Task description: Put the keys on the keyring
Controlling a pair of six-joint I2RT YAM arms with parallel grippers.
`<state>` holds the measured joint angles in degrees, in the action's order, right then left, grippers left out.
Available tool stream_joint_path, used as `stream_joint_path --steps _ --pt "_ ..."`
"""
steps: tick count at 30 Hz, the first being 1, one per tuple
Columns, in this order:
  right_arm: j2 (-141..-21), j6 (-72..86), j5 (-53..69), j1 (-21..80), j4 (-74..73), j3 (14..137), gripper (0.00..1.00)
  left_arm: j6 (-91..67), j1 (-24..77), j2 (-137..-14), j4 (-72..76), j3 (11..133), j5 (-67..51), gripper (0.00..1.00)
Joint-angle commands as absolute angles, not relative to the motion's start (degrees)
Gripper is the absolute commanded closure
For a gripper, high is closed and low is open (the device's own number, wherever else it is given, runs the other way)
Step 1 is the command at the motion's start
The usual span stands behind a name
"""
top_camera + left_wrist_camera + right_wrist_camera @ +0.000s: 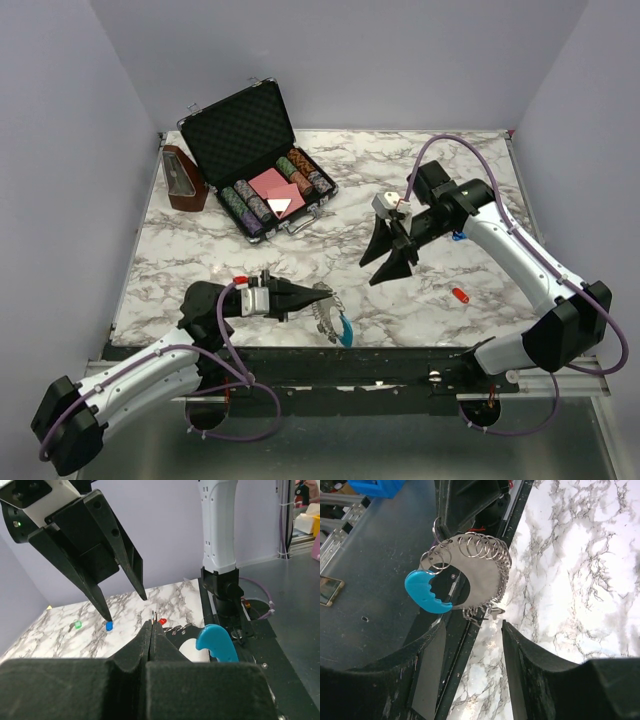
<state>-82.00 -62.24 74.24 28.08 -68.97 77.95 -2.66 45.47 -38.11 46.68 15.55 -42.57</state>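
**Gripper state.** The left gripper (153, 625) is pinched shut on one thin wire ring of the keyring (480, 575), which hangs free just beyond its fingertips. The right gripper (474, 627) is spread wide and holds nothing. It is poised directly facing the keyring.

**Key locations.** Neither key is on the keyring. The red key (459, 295) lies on the table (200, 250), well apart from the right gripper on its outer side.

**Hazards.**
- The hold is on a single ring – contact from the right fingers could swing the keyring or pull it loose.
- The keys are small and lie flat, so closing fingers may skid them away.

**View differences.** The right wrist view best resolves the row of rings. The left wrist view best shows the blue key (109, 625) – beyond the right fingertips, beside a green piece (76, 625).
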Motion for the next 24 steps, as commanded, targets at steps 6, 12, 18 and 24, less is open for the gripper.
stream_joint_path --steps 6,12,18,24 --pt "-82.2 -64.6 75.4 28.2 -71.1 78.9 0.42 -16.8 41.1 -40.2 64.5 13.1 -46.1 1.00" --pt "-81.9 -64.0 74.9 28.2 -70.1 78.2 0.42 -36.0 36.8 -44.8 68.4 13.8 -40.8 1.00" --pt "-81.1 -56.1 70.9 27.3 -64.4 77.1 0.42 -39.7 36.0 -44.0 50.9 19.2 -36.8 1.00" --pt "-80.7 -42.9 66.2 18.0 -56.2 74.1 0.37 -26.7 36.0 -39.4 30.9 23.7 -33.8 1.00"
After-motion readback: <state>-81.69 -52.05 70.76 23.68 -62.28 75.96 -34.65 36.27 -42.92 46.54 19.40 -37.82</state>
